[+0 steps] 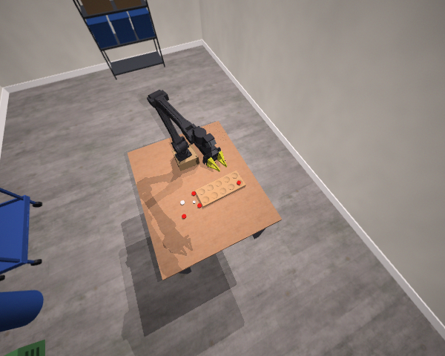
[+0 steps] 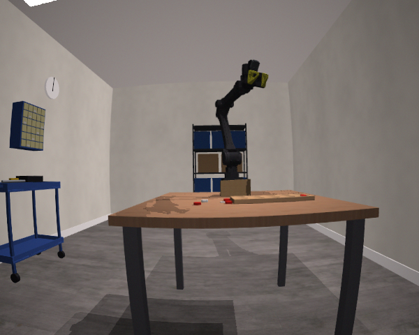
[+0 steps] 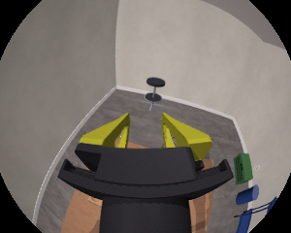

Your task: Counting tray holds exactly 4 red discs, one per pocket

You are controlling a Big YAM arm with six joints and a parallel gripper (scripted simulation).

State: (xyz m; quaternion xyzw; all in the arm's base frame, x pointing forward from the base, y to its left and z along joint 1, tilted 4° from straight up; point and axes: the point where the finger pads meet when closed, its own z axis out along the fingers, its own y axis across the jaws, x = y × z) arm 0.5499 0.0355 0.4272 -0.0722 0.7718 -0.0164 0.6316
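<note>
The wooden counting tray (image 1: 218, 189) (image 2: 271, 198) lies flat on the table, with two rows of round pockets. One red disc (image 1: 239, 182) (image 2: 303, 195) sits in a pocket at the tray's far right end; the other pockets look empty. Three red discs lie on the table off the tray's left end: one (image 1: 193, 193) by its back corner, one (image 1: 199, 205) by its front corner, one (image 1: 183, 216) (image 2: 197, 203) farther out. A white disc (image 1: 182, 202) (image 2: 204, 200) lies among them. My gripper (image 1: 219, 165) (image 2: 257, 78) (image 3: 145, 116) is raised high above the table behind the tray, half open and empty.
The arm's base block (image 1: 187, 161) (image 2: 234, 187) stands on the table behind the tray. A tiny white piece (image 1: 193, 202) lies between the red discs. A shelf rack (image 1: 121, 34) stands at the back wall and a blue cart (image 2: 24, 216) on the left.
</note>
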